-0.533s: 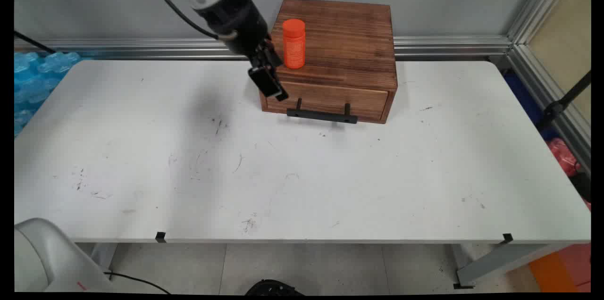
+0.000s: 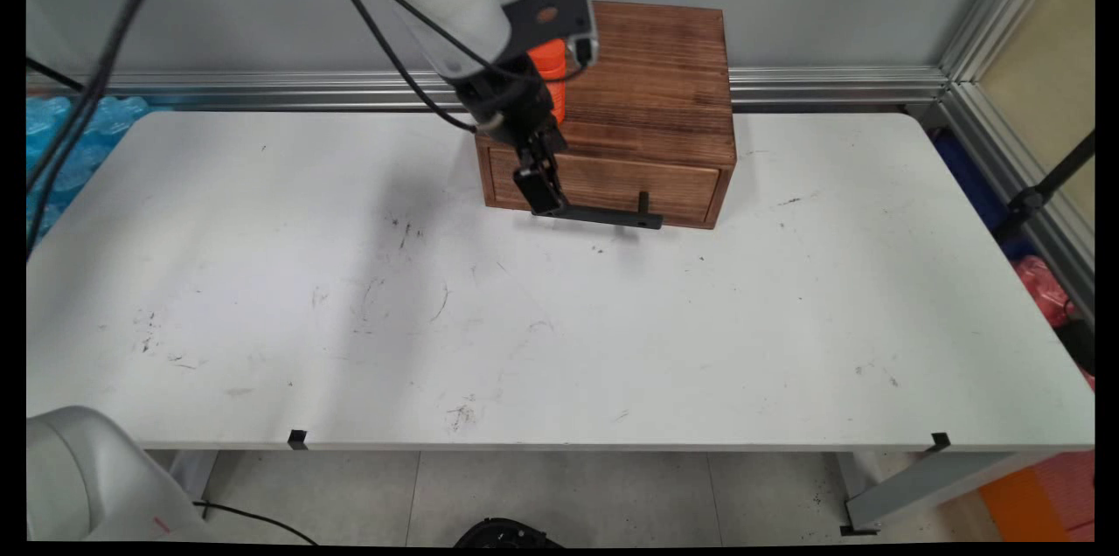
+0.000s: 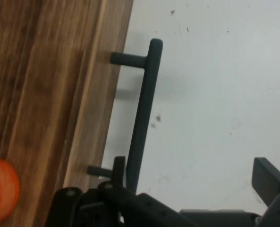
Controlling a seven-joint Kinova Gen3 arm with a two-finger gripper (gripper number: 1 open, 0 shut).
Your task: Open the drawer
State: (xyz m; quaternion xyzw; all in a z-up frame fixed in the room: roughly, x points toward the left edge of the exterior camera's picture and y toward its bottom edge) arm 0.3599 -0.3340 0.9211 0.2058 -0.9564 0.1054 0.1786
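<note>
Main view: gripper [image 2: 544, 199] sits low at the left end of the one black handle [image 2: 603, 216] on the single wooden drawer box [image 2: 642, 101]; one orange bottle [image 2: 549, 66] stands above, behind the jaws.

Hand view: jaws spread wide, straddling the handle [image 3: 140, 123], nothing gripped. Bar judged rigid, slim; best taken mid-span.

A: Where does the box [image 2: 625, 106] sit?
B: At the back of the tabletop [image 2: 559, 320], near the wall, its drawer [image 2: 612, 182] facing the near side.
A: And on top?
B: A bottle [image 2: 549, 75], toward the left.
A: The pincer [image 2: 540, 189]?
B: In front of the drawer, at the left end of its handle [image 2: 612, 218], one finger [image 3: 117, 170] between bar and drawer.
</note>
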